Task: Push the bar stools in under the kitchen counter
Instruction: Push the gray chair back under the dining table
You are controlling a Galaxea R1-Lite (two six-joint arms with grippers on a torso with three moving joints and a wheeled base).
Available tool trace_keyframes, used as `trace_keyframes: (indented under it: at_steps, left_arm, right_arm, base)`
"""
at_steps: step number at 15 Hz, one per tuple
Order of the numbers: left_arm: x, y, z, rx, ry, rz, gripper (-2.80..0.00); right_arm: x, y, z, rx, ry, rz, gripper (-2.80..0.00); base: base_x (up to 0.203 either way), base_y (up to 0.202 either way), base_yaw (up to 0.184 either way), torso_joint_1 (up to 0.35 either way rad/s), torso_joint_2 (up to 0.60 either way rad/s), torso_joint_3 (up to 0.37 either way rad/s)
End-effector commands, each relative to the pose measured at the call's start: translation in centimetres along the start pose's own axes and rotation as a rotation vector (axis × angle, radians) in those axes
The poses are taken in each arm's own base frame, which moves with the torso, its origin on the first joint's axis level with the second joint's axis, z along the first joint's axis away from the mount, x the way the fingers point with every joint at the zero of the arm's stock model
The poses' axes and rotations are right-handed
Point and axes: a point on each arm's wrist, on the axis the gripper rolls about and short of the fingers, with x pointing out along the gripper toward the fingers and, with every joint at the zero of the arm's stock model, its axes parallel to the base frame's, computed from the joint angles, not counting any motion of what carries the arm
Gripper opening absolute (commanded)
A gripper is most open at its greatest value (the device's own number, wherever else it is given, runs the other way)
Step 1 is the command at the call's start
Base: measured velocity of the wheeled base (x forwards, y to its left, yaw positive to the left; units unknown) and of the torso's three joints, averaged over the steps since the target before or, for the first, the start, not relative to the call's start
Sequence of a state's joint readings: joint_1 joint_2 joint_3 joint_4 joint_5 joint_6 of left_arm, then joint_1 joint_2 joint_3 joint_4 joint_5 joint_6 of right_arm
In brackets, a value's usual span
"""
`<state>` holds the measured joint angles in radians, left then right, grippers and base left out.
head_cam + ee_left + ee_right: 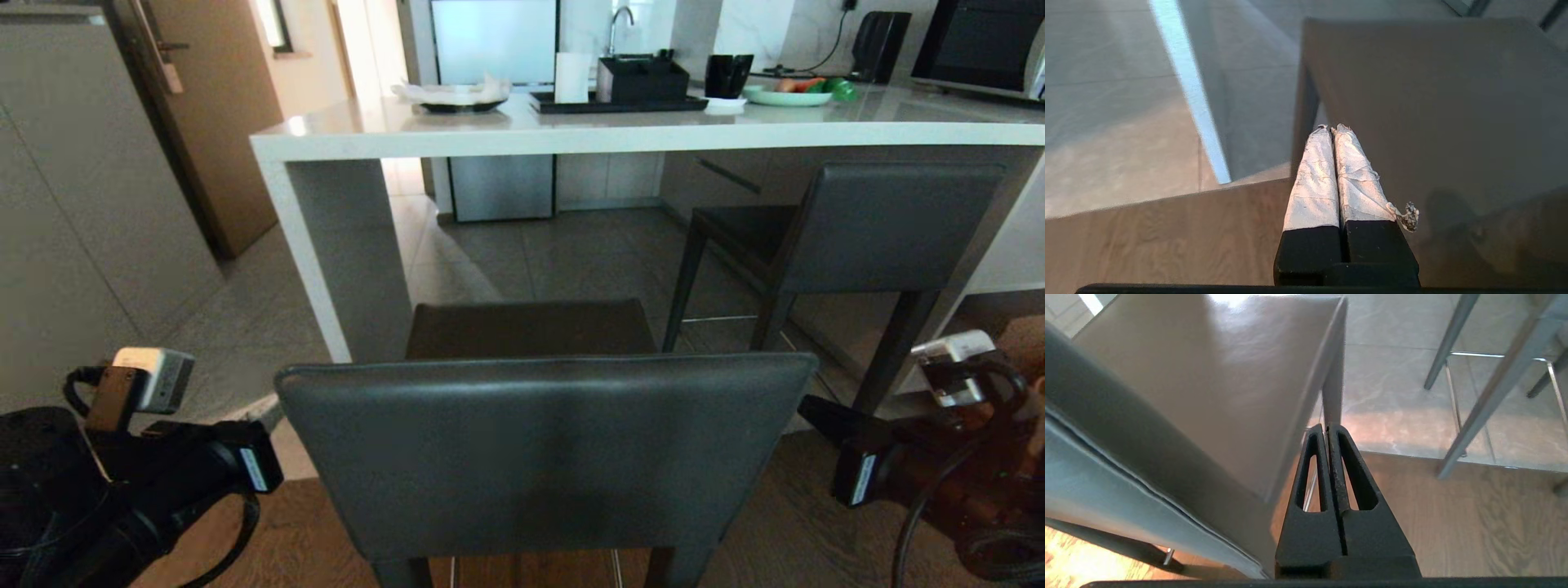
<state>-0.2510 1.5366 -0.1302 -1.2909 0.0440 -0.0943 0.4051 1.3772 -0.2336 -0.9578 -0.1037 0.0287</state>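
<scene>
The nearest of the bar stools (539, 449) stands right in front of me, its dark grey backrest toward me and its seat (531, 327) short of the kitchen counter (571, 135). The other stool (890, 229) stands to the right, its seat partly under the counter top. My left gripper (1331, 128) is shut, its white-wrapped fingers empty at the left edge of the near stool's seat (1433, 102). My right gripper (1327, 426) is shut and empty just beside the right edge of the same stool's backrest (1106, 437). Both arms (204, 474) (882, 465) flank the backrest.
The counter's white side panel (351, 261) stands just ahead-left of the near stool. On the counter sit a black tray with a caddy (637, 86), a plate (457, 98) and a green dish (788, 96). A brown door (220, 106) is at the left.
</scene>
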Motion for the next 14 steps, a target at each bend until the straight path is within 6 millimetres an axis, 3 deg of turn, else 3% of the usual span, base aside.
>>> trace_keyframes:
  at_steps: [1, 8, 14]
  left_arm:
    - [1.7, -0.5, 0.5, 0.000, -0.017, -0.021, -2.80]
    - [1.4, -4.2, 0.7, 0.016, -0.032, -0.148, -2.80]
    - [3.5, -5.0, 0.4, 0.019, -0.019, -0.114, -2.80]
  right_arm:
    - [0.8, 0.6, -0.4, -0.006, 0.012, 0.018, -2.80]
    - [3.3, 2.7, 0.0, -0.022, 0.021, 0.075, -2.80]
    - [7.9, 4.0, -0.1, -0.023, 0.007, 0.040, -2.80]
  base:
    - [0.000, 0.000, 0.000, 0.000, 0.00, 0.000]
    - [0.000, 0.000, 0.000, 0.000, 0.00, 0.000]
    - [0.000, 0.000, 0.000, 0.000, 0.00, 0.000]
